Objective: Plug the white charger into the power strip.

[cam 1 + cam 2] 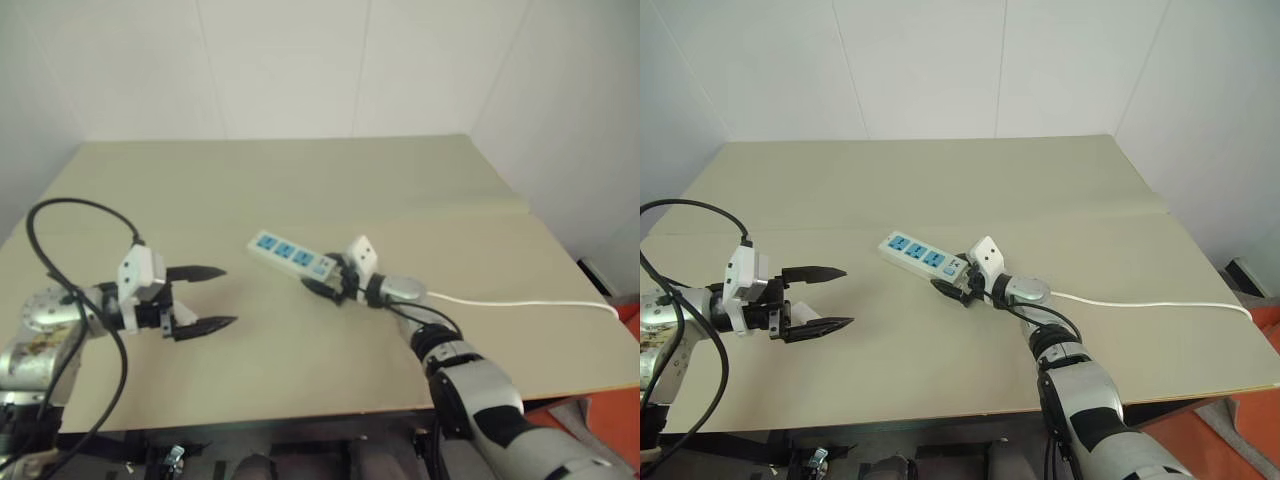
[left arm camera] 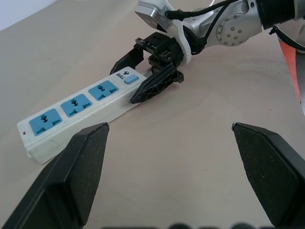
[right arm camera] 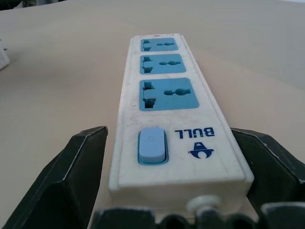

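Observation:
The power strip [image 1: 292,255] lies flat on the beige table, three blue socket faces up, with its thin white cord [image 1: 520,302] trailing off to the right. My right gripper [image 1: 320,275] is open, and its black fingers [image 3: 81,167] straddle the strip's switch end, one on each side and very close to its walls. I cannot tell whether they touch. My left gripper [image 1: 228,296] hovers open and empty to the left of the strip, pointing toward it. The white charger is partly in view by my left gripper's fingers.
A black cable [image 1: 70,205] loops above my left arm. The table [image 1: 300,180] has a seam across its right half, and its front edge is close below both arms. White walls stand behind and to the right.

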Controlling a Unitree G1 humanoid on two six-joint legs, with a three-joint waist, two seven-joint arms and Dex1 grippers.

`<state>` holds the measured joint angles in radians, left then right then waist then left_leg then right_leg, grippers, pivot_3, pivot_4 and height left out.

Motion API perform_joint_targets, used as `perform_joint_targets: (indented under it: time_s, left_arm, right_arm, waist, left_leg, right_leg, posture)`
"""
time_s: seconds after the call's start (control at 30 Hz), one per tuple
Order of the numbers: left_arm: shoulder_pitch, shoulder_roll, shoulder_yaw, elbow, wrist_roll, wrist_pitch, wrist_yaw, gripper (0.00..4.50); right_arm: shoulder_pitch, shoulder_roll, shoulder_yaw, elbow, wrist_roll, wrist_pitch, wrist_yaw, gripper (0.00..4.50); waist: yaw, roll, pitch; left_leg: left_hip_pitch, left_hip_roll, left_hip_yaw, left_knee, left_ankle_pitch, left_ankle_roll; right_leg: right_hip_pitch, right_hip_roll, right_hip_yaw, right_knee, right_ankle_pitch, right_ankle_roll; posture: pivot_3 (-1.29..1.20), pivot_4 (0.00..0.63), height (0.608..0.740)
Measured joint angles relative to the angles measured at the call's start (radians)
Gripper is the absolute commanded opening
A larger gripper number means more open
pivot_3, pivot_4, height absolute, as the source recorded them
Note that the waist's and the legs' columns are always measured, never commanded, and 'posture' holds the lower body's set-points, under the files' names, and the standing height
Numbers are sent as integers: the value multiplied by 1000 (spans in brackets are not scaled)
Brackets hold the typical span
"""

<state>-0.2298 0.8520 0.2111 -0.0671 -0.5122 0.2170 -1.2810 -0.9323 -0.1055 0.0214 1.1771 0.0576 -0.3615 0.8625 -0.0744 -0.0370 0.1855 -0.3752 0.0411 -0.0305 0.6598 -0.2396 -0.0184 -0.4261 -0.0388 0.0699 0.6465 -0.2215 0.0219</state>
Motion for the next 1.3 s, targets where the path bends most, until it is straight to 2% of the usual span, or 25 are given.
perform_joint_targets:
  time_s: [0.3, 0.4, 0.43, 0.47, 0.83, 1.07, 1.3]
  left_arm:
    - [0, -7, 0, 0, 0, 0, 3, 4500]
    - [-3, -17, -4, 1, 1, 0, 3, 4500]
    - [-5, -18, -7, 2, 1, 0, 3, 4500]
    - [-8, -19, -10, 3, 1, -1, 3, 4500]
    - [-48, -23, -19, 32, 2, -3, -13, 4500]
    - [-162, 57, -18, 165, 30, -54, -89, 4500]
    - [-283, 81, -50, 312, 77, -134, -183, 4500]
  right_arm:
    - [0, 1, -4, 4, 1, 0, -1, 4471]
    - [0, 0, -9, 4, 2, 0, 0, 3873]
    - [1, -3, -10, 4, 2, 0, 0, 3523]
    - [1, -3, -12, 4, 2, 0, 1, 3414]
    - [19, -14, -12, -18, 3, -8, 20, 3417]
    - [171, -72, 2, -243, 30, 0, 185, 3417]
    - [366, -178, 27, -569, 123, 175, 351, 3417]
  waist:
    - [0, 0, 0]
    - [1, 0, 0]
    - [1, 0, 0]
    - [1, 0, 0]
    - [1, 0, 0]
    - [5, 0, 0]
    - [8, 0, 0]
  left_leg:
    - [0, 0, 0, 0, 0, 0]
    - [0, 0, 0, 0, 0, 0]
    - [0, 0, 0, 0, 0, 0]
    - [0, 0, 0, 0, 0, 0]
    - [0, 0, 0, 0, 0, 0]
    - [0, -1, 0, 0, 0, 0]
    - [-1, -1, 0, 0, 0, 0]
  right_leg:
    - [0, 0, 0, 0, 0, 0]
    - [0, 0, 0, 0, 0, 0]
    - [0, 0, 0, 0, 0, 0]
    - [0, 0, 0, 0, 0, 0]
    - [0, 0, 0, 0, 0, 0]
    - [0, 0, 0, 0, 0, 0]
    - [0, 0, 0, 0, -2, 4]
  posture:
    - [0, 150, 740]
    - [0, 150, 740]
    - [0, 150, 740]
    - [0, 150, 740]
    - [0, 150, 740]
    - [0, 150, 740]
    - [0, 150, 740]
